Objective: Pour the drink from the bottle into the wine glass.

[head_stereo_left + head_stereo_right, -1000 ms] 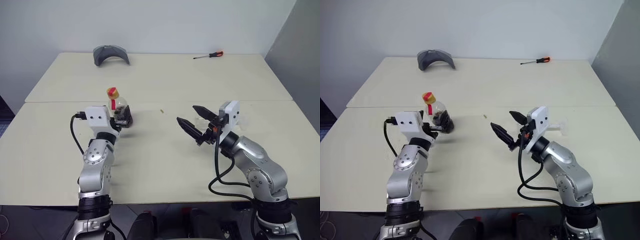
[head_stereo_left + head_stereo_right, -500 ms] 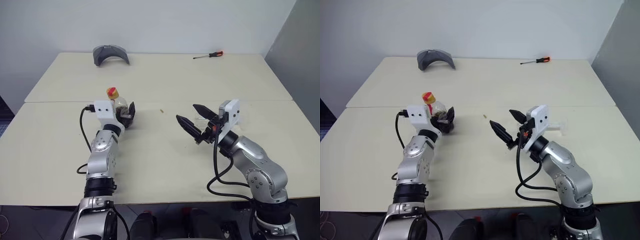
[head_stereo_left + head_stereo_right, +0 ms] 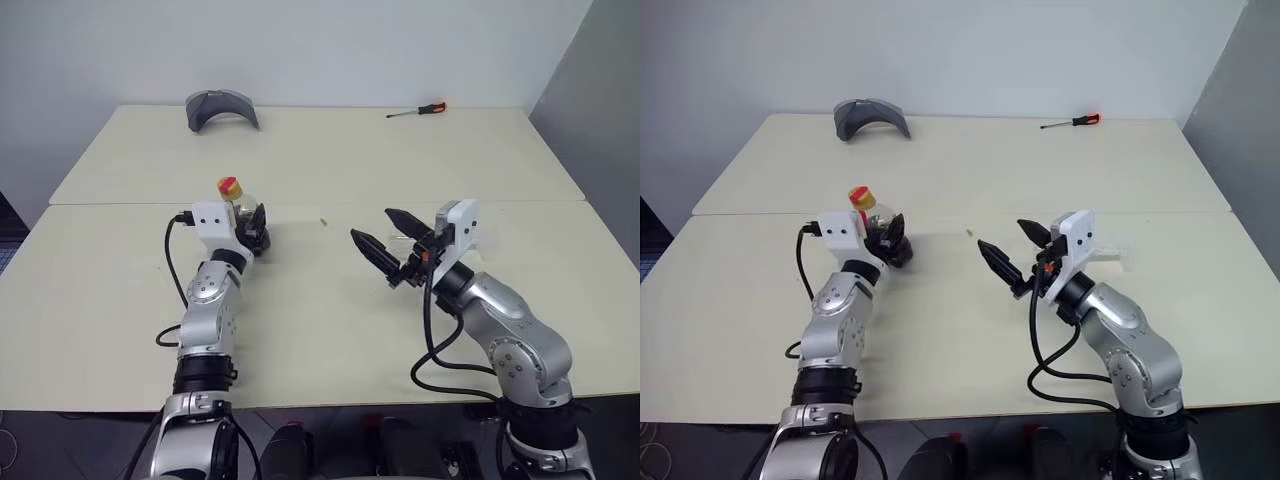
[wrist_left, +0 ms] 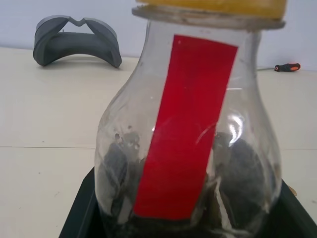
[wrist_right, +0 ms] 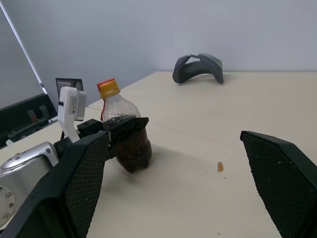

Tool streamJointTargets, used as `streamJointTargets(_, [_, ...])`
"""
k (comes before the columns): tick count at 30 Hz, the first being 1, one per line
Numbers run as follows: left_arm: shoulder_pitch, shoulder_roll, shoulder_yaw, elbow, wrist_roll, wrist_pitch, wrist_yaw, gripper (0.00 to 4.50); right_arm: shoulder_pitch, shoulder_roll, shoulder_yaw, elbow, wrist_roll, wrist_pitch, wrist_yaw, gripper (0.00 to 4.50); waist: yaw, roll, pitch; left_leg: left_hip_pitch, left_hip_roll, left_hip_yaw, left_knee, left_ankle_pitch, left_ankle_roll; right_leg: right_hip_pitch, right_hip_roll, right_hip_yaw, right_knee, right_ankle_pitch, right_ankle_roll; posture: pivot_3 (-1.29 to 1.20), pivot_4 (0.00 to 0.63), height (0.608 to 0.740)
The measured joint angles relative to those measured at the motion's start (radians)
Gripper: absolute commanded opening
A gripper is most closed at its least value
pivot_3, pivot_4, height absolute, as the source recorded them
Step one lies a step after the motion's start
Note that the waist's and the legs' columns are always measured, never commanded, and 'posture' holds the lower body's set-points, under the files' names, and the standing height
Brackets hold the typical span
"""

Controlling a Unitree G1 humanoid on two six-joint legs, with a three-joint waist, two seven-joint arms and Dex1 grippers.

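The small clear plastic bottle [image 3: 243, 212] stands upright on the table's left half, yellow-and-red cap on, a red label strip down its front, dark brown drink [image 5: 132, 148] filling its bulbous lower part.

Bottle [image 4: 188, 148]: clear glossy plastic, smooth, specular highlights on the shoulder; red label strip matt; cap [image 3: 230, 186] yellow plastic. Table [image 3: 330, 160] under it: cream, matt, smooth, one seam across. Left gripper [image 3: 257, 228] at the bottle: black plastic fingers; right gripper [image 3: 384, 233] fingers [image 5: 81, 178] black with fine textured pads. Grey curved piece [image 3: 222, 108] behind the bottle at the far edge: matt plastic. Screwdriver [image 3: 418, 110]: orange glossy handle, metal shaft.
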Motion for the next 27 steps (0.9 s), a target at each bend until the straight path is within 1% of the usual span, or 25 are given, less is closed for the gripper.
streamJointTargets(5, [0.053, 0.046, -0.017, -0.098, -0.009, 0.082, -0.049, 1.93, -0.074, 0.009, 0.022, 0.085, -0.011, 0.0, 0.011, 4.5, -0.005, 0.0, 0.0, 0.0, 0.0, 0.0, -0.001, 0.002, -0.003, -0.001, 0.0, 0.0, 0.0, 0.0, 0.0, 0.0, 0.15, 0.74])
streamJointTargets(9, [0.063, 0.098, -0.047, -0.171, -0.063, 0.182, -0.155, 1.86, -0.236, 0.024, 0.083, 0.209, -0.037, 0.002, 0.061, 4.5, -0.005, 0.0, 0.0, -0.002, 0.0, -0.001, -0.001, 0.002, -0.004, -0.004, 0.0, -0.001, 0.001, 0.0, 0.0, 0.0, 0.15, 0.74])
streamJointTargets(10, [0.063, 0.099, -0.054, -0.184, -0.069, 0.198, -0.167, 1.84, -0.249, 0.024, 0.087, 0.218, -0.037, 0.001, 0.075, 4.5, -0.004, 0.0, 0.0, -0.003, 0.0, -0.001, -0.001, 0.003, -0.005, -0.004, 0.0, -0.001, 0.001, 0.0, 0.0, 0.0, 0.15, 0.74])
streamJointTargets(13, [0.049, 0.127, -0.101, -0.197, -0.076, 0.239, -0.246, 1.79, -0.303, 0.022, 0.078, 0.299, -0.008, 0.008, 0.14, 4.5, 0.001, 0.0, 0.0, -0.014, -0.001, -0.005, 0.004, 0.003, -0.006, -0.011, 0.0, -0.004, 0.0, 0.001, -0.001, 0.0, 0.15, 0.74])
streamJointTargets(15, [0.017, 0.147, -0.137, -0.18, -0.089, 0.25, -0.329, 1.75, -0.364, 0.022, 0.07, 0.363, -0.007, 0.008, 0.172, 4.5, 0.002, 0.001, 0.001, -0.016, -0.001, -0.006, 0.006, 0.003, -0.006, -0.01, -0.001, -0.006, 0.0, 0.001, -0.001, 0.0, 0.15, 0.74])
streamJointTargets(18, [-0.06, 0.141, -0.192, -0.146, -0.105, 0.257, -0.436, 1.68, -0.439, 0.026, 0.065, 0.405, -0.005, 0.007, 0.207, 4.5, 0.002, 0.001, 0.001, -0.017, -0.001, -0.009, 0.009, 0.003, -0.006, -0.01, -0.001, -0.009, 0.0, 0.001, -0.001, 0.0, 0.15, 0.74])
streamJointTargets(21, [-0.111, 0.122, -0.233, -0.109, -0.107, 0.242, -0.505, 1.65, -0.453, -0.003, 0.055, 0.425, -0.005, 0.007, 0.248, 4.5, 0.002, 0.001, 0.001, -0.017, -0.001, -0.009, 0.01, 0.003, -0.006, -0.009, -0.001, -0.01, 0.0, 0.001, -0.001, 0.0, 0.15, 0.74])
streamJointTargets(27, [-0.18, 0.119, -0.271, -0.012, -0.106, 0.208, -0.634, 1.53, -0.459, -0.042, 0.035, 0.448, -0.013, 0.008, 0.261, 4.5, -0.005, 0.001, 0.001, -0.017, 0.0, -0.01, 0.01, 0.003, -0.006, -0.01, -0.001, -0.012, 0.002, 0.001, -0.002, 0.0, 0.15, 0.74])
